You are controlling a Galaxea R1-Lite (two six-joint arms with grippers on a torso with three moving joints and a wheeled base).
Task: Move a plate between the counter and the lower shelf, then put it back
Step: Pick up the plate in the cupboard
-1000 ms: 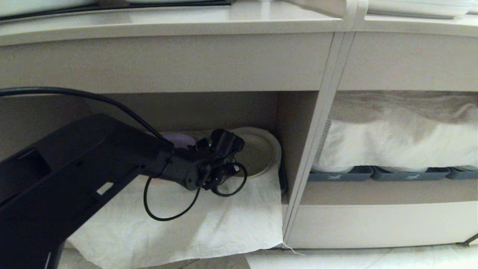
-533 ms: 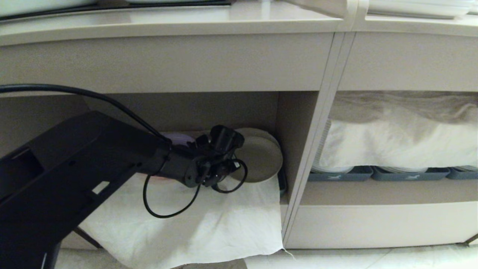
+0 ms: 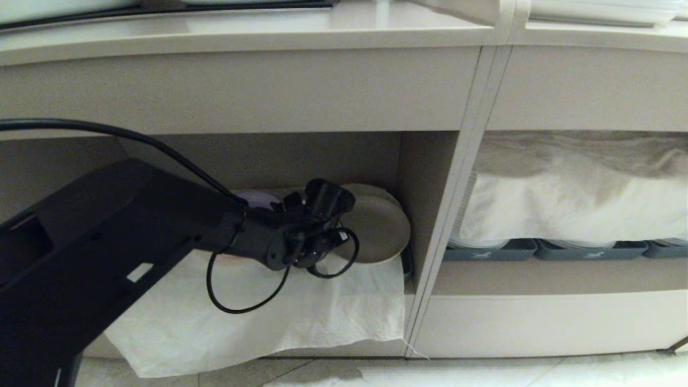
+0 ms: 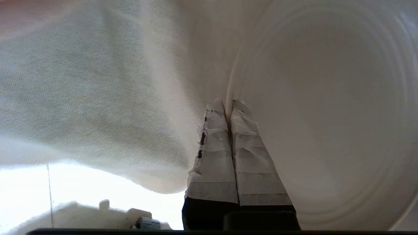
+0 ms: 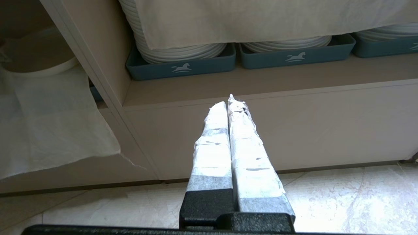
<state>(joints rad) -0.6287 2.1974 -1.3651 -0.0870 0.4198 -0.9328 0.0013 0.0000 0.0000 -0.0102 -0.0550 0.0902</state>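
Beige cabinetry fills the head view, with the counter (image 3: pixel 242 32) running along the top and open bays beneath it. On the left, the robot's black left arm reaches from the lower corner into the lower shelf (image 3: pixel 424 215), a bay draped with a crinkled white cloth (image 3: pixel 301 312) that hangs over its front edge. The left gripper (image 4: pixel 228 104) sits inside that bay, its taped fingers (image 4: pixel 212 147) pressed together on the near rim of the plate (image 3: pixel 379 228). The plate is cream-beige and tilted, its upper face with faint concentric rings facing the wrist camera. It appears lifted off the cloth at the gripped edge, which suits drawing it out of the bay rather than sliding it. The plate extends away from the fingertips toward the bay's right wall, so the grip is at its edge, not its middle. Just behind it, another pale plate (image 3: pixel 376 189) and a purple plate (image 3: pixel 258 198) show.

Right of the divider, a wider bay holds stacked white plates (image 5: pixel 176 52) in blue-grey trays (image 5: pixel 183 67) under a second cloth (image 3: pixel 575 199). The right gripper (image 5: pixel 230 101) hangs outside that bay above the floor, fingers closed on nothing, apparently parked.
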